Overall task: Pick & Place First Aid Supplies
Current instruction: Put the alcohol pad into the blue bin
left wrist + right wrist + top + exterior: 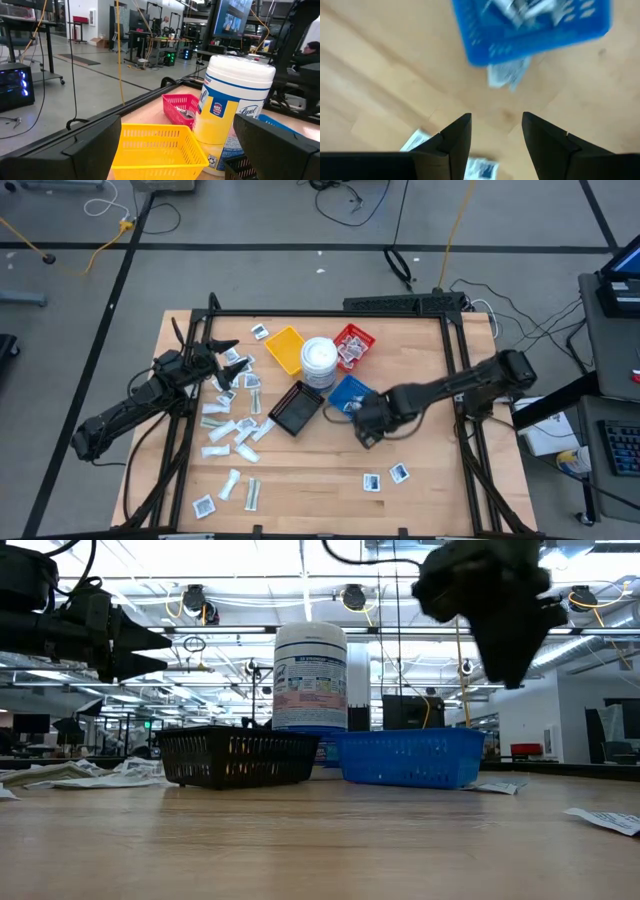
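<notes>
A round white tub (pixel 319 361) is seen mid-table, ringed by four trays: yellow (pixel 284 349) to its left, red (pixel 353 346) to its right, black (pixel 296 409) and blue (pixel 350 392) nearer (all close together).

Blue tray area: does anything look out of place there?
Yes. One white packet lies on the table against the blue tray, outside its wall, while other packets sit inside. The right gripper hovers open above the table, holding nothing.
</notes>
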Available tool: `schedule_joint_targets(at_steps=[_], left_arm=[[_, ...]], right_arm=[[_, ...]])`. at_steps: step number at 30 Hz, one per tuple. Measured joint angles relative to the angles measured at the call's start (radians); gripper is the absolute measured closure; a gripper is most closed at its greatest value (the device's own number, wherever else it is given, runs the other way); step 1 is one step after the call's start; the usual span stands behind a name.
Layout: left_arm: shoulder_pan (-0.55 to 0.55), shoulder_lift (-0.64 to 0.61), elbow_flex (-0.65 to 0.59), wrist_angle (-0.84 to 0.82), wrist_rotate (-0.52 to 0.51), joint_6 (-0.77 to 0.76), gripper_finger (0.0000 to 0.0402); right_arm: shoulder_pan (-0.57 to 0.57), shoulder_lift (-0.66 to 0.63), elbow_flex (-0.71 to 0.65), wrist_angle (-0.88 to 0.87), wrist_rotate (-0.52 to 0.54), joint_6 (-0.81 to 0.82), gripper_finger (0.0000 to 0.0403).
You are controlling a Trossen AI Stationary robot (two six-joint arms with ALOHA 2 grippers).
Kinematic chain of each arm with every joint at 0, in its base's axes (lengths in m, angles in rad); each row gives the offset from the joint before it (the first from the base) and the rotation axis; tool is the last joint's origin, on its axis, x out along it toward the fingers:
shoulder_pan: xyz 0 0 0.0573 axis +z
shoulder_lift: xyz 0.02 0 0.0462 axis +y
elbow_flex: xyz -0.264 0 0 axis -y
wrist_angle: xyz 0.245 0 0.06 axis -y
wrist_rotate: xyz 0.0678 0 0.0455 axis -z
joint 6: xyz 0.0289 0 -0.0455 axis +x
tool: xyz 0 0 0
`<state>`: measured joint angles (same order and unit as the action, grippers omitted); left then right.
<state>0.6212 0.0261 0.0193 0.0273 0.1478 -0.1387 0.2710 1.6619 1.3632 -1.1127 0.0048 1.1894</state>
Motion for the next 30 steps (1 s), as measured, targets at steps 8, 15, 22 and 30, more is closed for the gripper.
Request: schedule_joint_targets(at_steps=[8,15,22,30], left_arm=[[0.000,0.000,0.000,0.000,0.000,0.000,0.0009],[0.000,0.000,0.000,0.000,0.000,0.000,0.0009],[0.000,0.000,0.000,0.000,0.000,0.000,0.0009],[0.000,0.000,0.000,0.000,0.000,0.000,0.0009]], right_arm=[[0.181,0.000,0.000,0.001,-0.005,0.184,0.0234],[0.303,0.000,0.000,0.001,-0.010,0.317,0.0234],[0.377,0.009,-0.013,0.019,-0.011,0.388,0.0234],[0.386,0.035,-0.143,0.182,-0.058,0.405,0.0234]])
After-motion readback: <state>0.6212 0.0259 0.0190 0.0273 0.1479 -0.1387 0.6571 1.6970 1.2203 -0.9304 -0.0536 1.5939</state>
